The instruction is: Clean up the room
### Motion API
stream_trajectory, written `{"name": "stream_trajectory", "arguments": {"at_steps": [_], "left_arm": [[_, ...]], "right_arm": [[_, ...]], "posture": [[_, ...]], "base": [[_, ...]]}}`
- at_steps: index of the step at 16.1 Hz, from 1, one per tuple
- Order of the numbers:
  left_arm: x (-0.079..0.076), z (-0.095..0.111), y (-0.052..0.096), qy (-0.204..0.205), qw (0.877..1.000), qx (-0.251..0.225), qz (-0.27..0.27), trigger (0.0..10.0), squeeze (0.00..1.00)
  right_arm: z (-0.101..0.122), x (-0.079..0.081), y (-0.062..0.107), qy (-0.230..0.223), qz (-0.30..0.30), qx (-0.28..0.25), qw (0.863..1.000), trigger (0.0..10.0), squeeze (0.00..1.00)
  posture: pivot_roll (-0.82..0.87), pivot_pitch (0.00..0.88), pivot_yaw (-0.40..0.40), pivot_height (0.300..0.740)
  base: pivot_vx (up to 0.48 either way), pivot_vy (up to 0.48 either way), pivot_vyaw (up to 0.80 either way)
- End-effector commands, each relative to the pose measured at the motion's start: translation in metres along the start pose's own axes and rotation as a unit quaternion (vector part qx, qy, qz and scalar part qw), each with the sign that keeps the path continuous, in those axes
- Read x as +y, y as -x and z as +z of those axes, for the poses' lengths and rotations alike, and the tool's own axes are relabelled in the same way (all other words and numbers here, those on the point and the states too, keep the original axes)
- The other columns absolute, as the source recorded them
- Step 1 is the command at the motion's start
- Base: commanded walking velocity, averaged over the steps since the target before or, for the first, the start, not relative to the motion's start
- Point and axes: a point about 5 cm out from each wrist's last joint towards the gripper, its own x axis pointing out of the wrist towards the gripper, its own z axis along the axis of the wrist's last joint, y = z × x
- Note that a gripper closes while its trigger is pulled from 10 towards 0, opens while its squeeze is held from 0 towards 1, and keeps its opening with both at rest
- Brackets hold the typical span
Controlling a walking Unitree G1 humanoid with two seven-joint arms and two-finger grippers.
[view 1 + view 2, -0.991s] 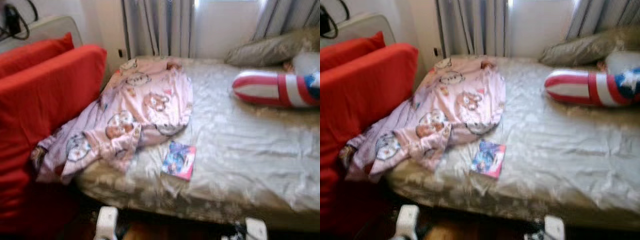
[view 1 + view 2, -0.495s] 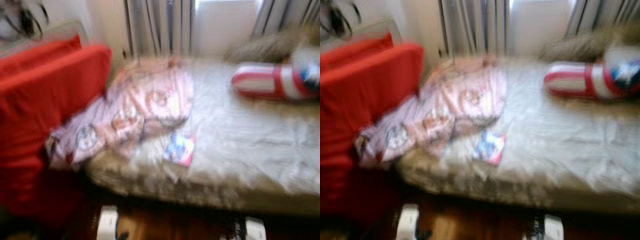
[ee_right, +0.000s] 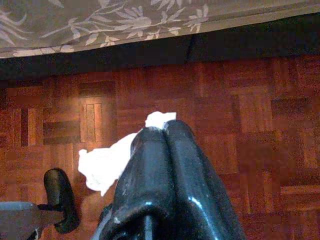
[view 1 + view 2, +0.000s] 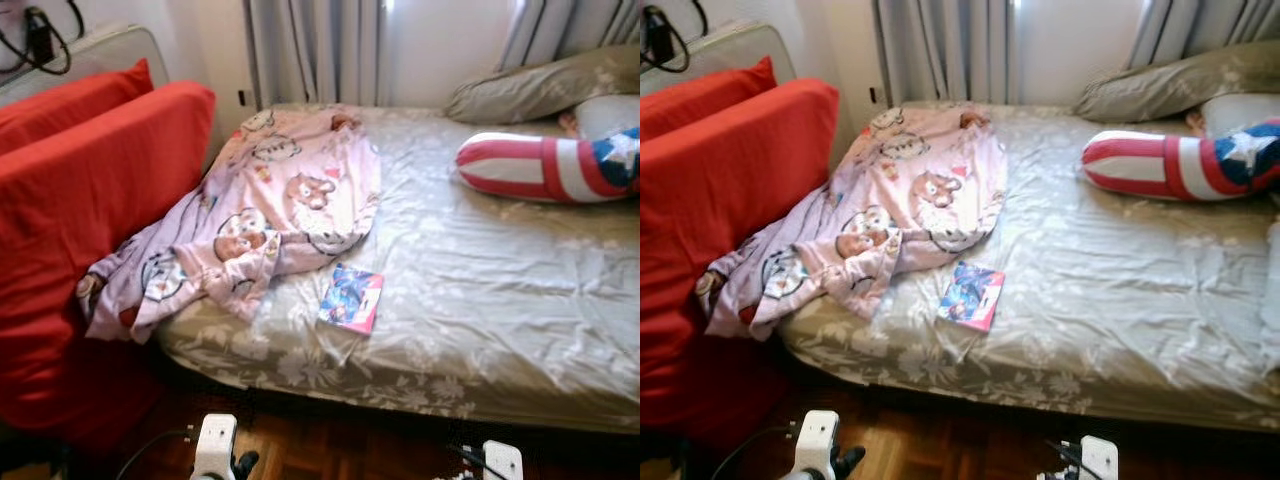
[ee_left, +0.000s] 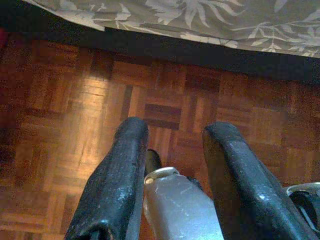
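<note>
You are standing at the long side of the bed with both arms hanging low over the parquet floor. Your right gripper is pressed shut on a white scrap (tissue or paper, hard to tell which), and your left gripper is held narrowly apart with nothing in it.

The loose things lie ahead of you: a pink blanket bunched at the left of the mattress, one end spilling off the edge against the red cushions, and a small book flat on the sheet just beside it, near the front edge.

Watch the scrap: only a corner seems pinched, so a quick swing could shake it out onto the floor. If you reach for the book with the left, its flat cover could slide ahead of the fingers or you could catch a fold of sheet instead. Pulling the blanket first may drag the book off the bed.
</note>
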Motion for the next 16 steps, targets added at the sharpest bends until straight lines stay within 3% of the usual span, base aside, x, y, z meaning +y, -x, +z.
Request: {"name": "stream_trajectory", "arguments": {"at_steps": [1, 6, 11, 16], "left_arm": [[0.001, -0.003, 0.001, -0.002, 1.0, 0.007, 0.002, 10.0, 0.0], [0.0, -0.002, 0.0, 0.0, 1.0, 0.006, 0.002, 10.0, 0.0], [0.001, -0.003, 0.001, 0.002, 1.0, 0.007, 0.007, 10.0, 0.0], [0.0, -0.005, 0.001, 0.001, 1.0, 0.011, 0.006, 10.0, 0.0]], "right_arm": [[-0.001, 0.002, 0.0, 0.003, 0.005, 0.002, 1.0, 10.0, 0.0], [-0.005, -0.015, 0.004, 0.02, -0.006, 0.007, 1.0, 10.0, 0.0], [-0.005, -0.002, 0.001, 0.028, 0.001, 0.013, 1.0, 10.0, 0.0], [-0.009, 0.0, 0.002, 0.034, 0.007, 0.02, 0.999, 10.0, 0.0]], "posture": [[0.0, 0.0, 0.002, 0.74], [0.0, 0.0, -0.005, 0.74], [0.0, 0.0, -0.007, 0.74], [0.0, 0.0, -0.008, 0.74]], "base": [[0.0, 0.0, 0.0], [0.0, 0.0, 0.0], [0.0, 0.0, 0.8], [0.0, 0.0, 0.8]]}}
